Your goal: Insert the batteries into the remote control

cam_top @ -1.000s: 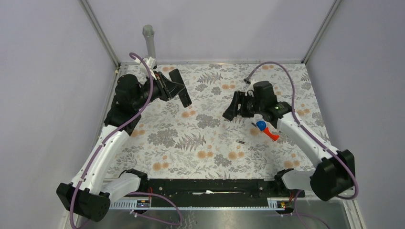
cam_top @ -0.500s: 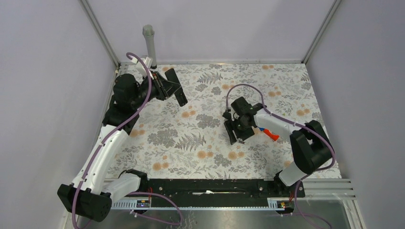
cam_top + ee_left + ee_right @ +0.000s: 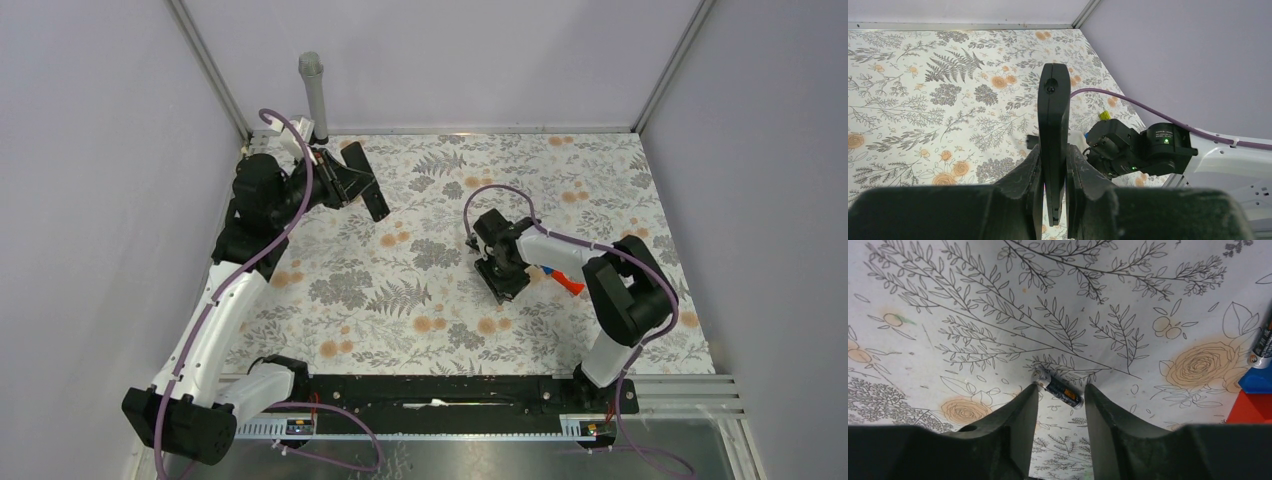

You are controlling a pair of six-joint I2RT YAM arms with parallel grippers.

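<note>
My left gripper [image 3: 338, 186] is shut on the remote control [image 3: 366, 182], a slim black bar held above the back left of the cloth. In the left wrist view the remote [image 3: 1053, 115] stands edge-on between the fingers [image 3: 1031, 172]. My right gripper [image 3: 504, 283] is down at the cloth, right of centre, and hides the battery in the top view. In the right wrist view the gripper [image 3: 1061, 388] is open, its fingertips on either side of a dark battery [image 3: 1064, 393] with a silvery end, which lies slantwise on the cloth. A second battery [image 3: 1262, 347] shows at the right edge.
A red-and-blue toy piece [image 3: 566, 280] lies just right of the right gripper, and shows in the right wrist view [image 3: 1254, 390]. A grey post [image 3: 313, 92] stands at the back left corner.
The right arm has folded in and lowered its gripper from above the cloth down over the battery. The left gripper has drawn slightly back and left with the remote.
</note>
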